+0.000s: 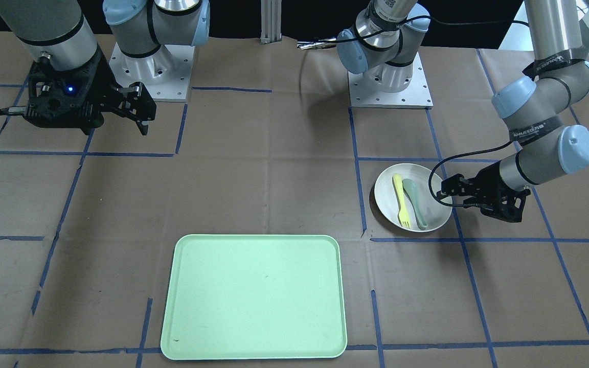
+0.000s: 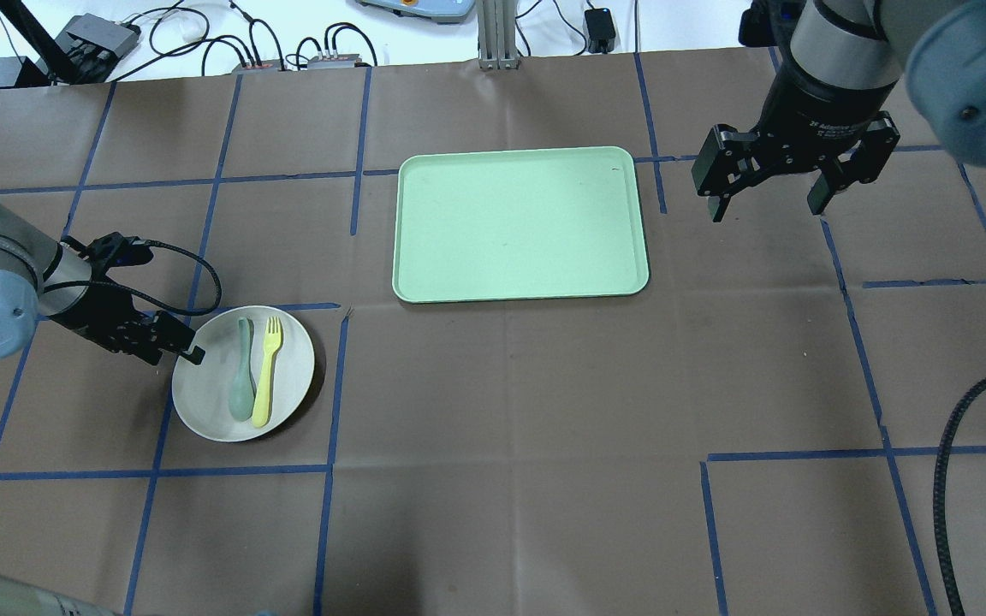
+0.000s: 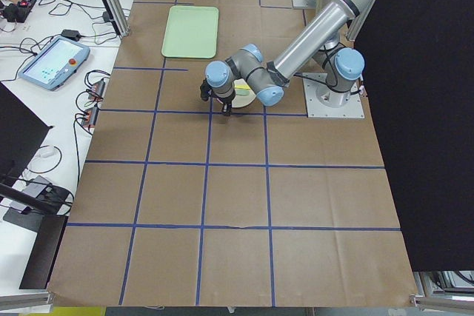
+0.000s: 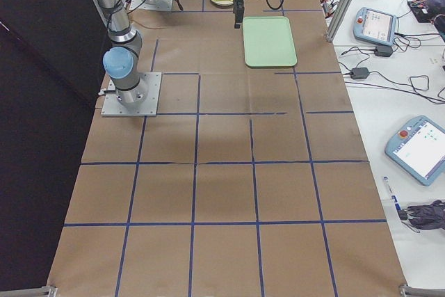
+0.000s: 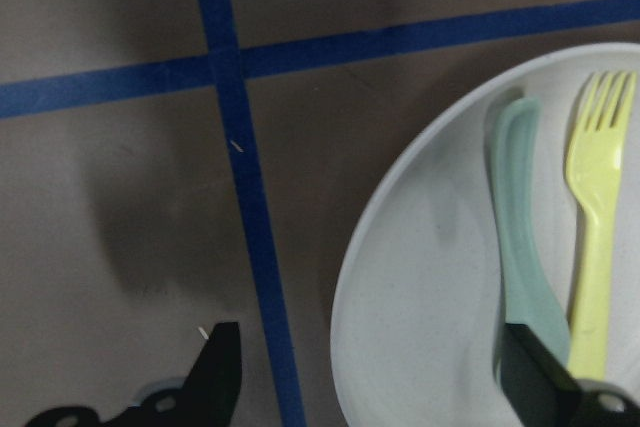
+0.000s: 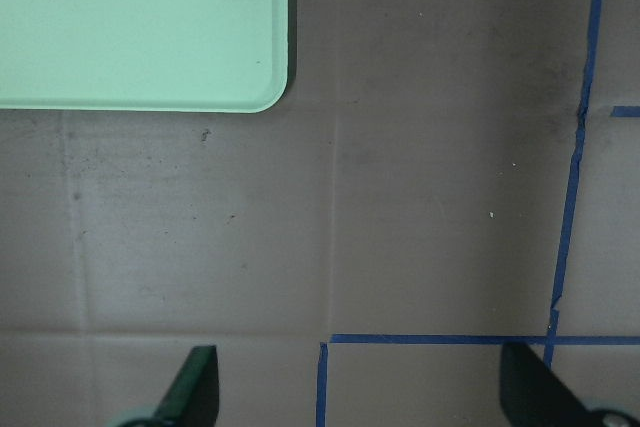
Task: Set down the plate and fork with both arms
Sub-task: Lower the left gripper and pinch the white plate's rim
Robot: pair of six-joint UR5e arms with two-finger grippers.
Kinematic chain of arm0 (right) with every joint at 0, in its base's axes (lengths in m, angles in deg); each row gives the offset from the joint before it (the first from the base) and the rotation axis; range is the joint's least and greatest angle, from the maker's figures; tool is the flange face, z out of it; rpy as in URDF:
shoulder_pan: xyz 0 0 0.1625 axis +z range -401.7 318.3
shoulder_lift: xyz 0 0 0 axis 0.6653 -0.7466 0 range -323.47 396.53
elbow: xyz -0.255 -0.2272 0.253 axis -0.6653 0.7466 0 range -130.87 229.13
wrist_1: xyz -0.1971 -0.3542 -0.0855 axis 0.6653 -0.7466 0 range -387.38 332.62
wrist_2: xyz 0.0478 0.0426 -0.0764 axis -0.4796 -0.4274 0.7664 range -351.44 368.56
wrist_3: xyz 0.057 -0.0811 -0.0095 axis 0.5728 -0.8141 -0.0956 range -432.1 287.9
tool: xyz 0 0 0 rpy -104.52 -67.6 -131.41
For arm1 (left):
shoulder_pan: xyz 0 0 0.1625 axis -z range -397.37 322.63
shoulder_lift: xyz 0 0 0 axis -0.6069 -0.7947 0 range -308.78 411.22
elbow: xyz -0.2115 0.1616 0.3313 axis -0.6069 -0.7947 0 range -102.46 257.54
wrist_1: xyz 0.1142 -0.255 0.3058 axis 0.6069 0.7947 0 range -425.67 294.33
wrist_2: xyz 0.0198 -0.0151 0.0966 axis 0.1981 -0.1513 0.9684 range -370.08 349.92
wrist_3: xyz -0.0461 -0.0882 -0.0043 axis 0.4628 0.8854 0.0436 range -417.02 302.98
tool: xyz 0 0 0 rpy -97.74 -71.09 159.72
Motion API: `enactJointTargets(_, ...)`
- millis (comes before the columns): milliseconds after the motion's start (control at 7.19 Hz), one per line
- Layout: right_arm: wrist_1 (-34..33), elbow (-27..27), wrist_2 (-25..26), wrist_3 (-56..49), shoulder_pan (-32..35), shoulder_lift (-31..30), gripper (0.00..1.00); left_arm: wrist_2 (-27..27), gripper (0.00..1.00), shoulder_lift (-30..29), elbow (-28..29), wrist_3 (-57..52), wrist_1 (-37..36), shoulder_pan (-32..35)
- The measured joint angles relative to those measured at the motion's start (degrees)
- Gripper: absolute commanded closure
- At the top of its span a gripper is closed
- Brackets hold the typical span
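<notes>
The off-white plate (image 2: pixel 210 406) lies at the table's left side and also shows in the front view (image 1: pixel 435 217). On it lie the pale yellow fork (image 2: pixel 267 372) and a grey-green spoon (image 2: pixel 242 381), side by side. My left gripper (image 2: pixel 178 342) is low at the plate's edge. The left wrist view shows it open (image 5: pixel 370 357), one finger outside the plate (image 5: pixel 420 297) and one over the spoon's (image 5: pixel 520 227) handle beside the fork (image 5: pixel 595 247). My right gripper (image 2: pixel 765 205) is open and empty, hanging above the table to the right of the tray.
A pale green rectangular tray (image 2: pixel 519 222) lies at the table's far middle, with nothing on it. Its corner shows in the right wrist view (image 6: pixel 140 27). Blue tape lines cross the brown table cover. The arm bases (image 1: pixel 390 87) stand at the robot's side.
</notes>
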Motion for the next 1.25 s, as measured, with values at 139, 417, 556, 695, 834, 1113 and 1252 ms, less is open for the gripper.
enactJointTargets(139,0.0,0.0,0.0,0.0,0.0,0.0,0.00,0.0,0.46,-0.3,0.0,-0.4,0.0,0.0)
enactJointTargets(417,0.0,0.0,0.0,0.0,0.0,0.0,0.00,0.0,0.50,-0.6,0.1,-0.5,0.0,-0.1)
enactJointTargets(556,0.0,0.0,0.0,0.0,0.0,0.0,0.00,0.0,0.50,-0.7,0.1,-0.6,0.0,-0.1)
enactJointTargets(695,0.1,0.0,0.0,0.0,0.0,0.0,0.00,0.1,0.60,-0.8,0.1,-0.6,0.0,-0.1)
enactJointTargets(834,0.1,0.0,0.0,0.0,0.0,0.0,0.00,0.1,0.68,-0.8,0.1,-0.5,0.0,-0.1)
enactJointTargets(1113,0.1,0.0,0.0,-0.1,0.0,0.0,0.00,0.0,0.80,-0.8,0.1,-0.3,0.0,-0.1)
enactJointTargets(1252,0.1,0.0,0.0,-0.1,0.0,0.0,0.00,0.0,0.82,-0.8,0.1,-0.3,0.0,-0.2)
